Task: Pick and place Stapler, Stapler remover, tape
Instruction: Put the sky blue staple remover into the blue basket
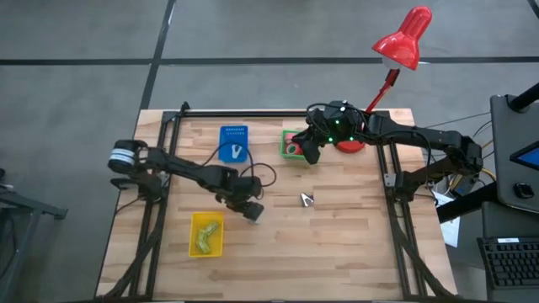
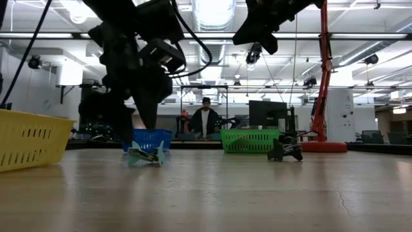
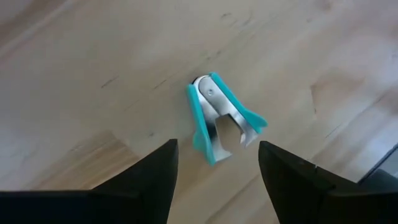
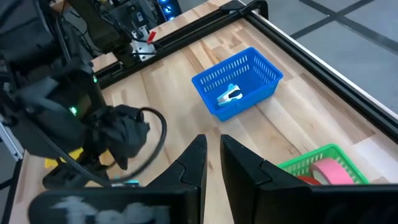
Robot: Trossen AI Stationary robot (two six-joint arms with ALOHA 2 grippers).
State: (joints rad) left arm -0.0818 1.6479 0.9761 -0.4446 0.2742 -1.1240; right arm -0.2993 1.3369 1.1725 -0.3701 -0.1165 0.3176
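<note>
A teal and metal stapler remover [image 3: 221,118] lies flat on the wooden table, left of centre [image 1: 253,213] [image 2: 147,155]. My left gripper [image 3: 217,158] hangs just above it, slanting down, fingers open on either side and short of it [image 1: 247,204]. A second, dark stapler remover [image 1: 306,199] [image 2: 285,149] lies on the table at the centre. My right gripper [image 4: 212,163] is shut on nothing, held high over the green bin [image 1: 292,145] with a pink-red tape roll [image 4: 328,171] inside. A green stapler [image 1: 205,238] lies in the yellow bin.
A blue bin [image 4: 239,81] at the far middle holds another stapler remover [image 4: 229,94]. The yellow bin [image 1: 206,234] stands near the front left. A red desk lamp [image 1: 404,38] rises from the far right, its base [image 1: 351,145] beside the green bin. Black rails frame the table.
</note>
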